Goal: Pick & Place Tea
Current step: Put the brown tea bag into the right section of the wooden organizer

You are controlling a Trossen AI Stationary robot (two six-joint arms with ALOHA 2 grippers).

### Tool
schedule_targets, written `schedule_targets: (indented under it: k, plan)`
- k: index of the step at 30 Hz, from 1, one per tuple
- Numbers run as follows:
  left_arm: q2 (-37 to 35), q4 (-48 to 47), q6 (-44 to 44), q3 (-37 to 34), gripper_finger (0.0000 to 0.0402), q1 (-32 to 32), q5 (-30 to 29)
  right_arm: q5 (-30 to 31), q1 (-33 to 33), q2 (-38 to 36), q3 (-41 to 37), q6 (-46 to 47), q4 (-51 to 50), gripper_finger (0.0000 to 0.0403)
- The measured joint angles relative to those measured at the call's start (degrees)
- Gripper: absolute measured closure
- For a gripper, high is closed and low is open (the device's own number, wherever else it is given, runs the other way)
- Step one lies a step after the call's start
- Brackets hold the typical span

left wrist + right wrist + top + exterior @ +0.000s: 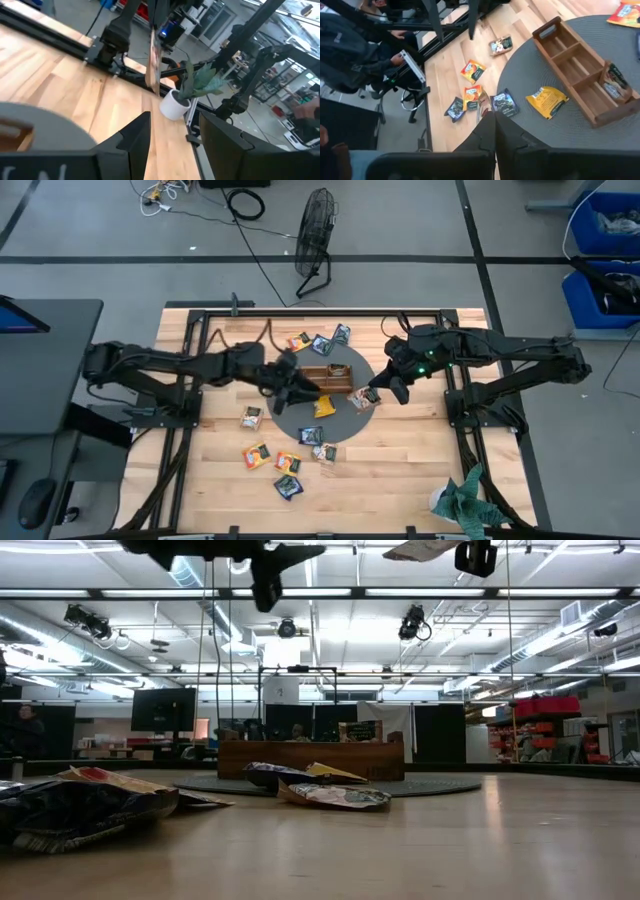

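Right wrist view: small, flat, seemingly crinkled tea sachets point(472, 71), mixed colours.

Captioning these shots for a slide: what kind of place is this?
Probably a robotics lab or workshop: a wooden table with two robot arms on a frame, ceiling strip lights, and blue storage bins on the floor.

Setting: robotics lab or workshop. Evidence: wooden counter point(400, 470) on a black frame, grey concrete floor with loose cables, floor fan point(316, 240), blue storage bins point(605, 250), ceiling strip lights point(420, 592), monitors point(165, 710) and desks behind.
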Motion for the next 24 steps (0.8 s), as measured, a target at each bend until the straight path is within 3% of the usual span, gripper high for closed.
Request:
schedule_targets:
  k: [10, 24]
  plan:
    - [11.1, 0.0, -0.6, 10.4, 0.0227, 0.0, 4.1, -0.9, 2.0, 1.2, 0.0, -1.6, 0.4, 0.0403]
    - [20.5, 0.1, -1.4, 18.4, 0.0227, -1.0, 10.5, -1.0, 2.4, 2.1, 0.0, -2.0, 1.9, 0.0403]
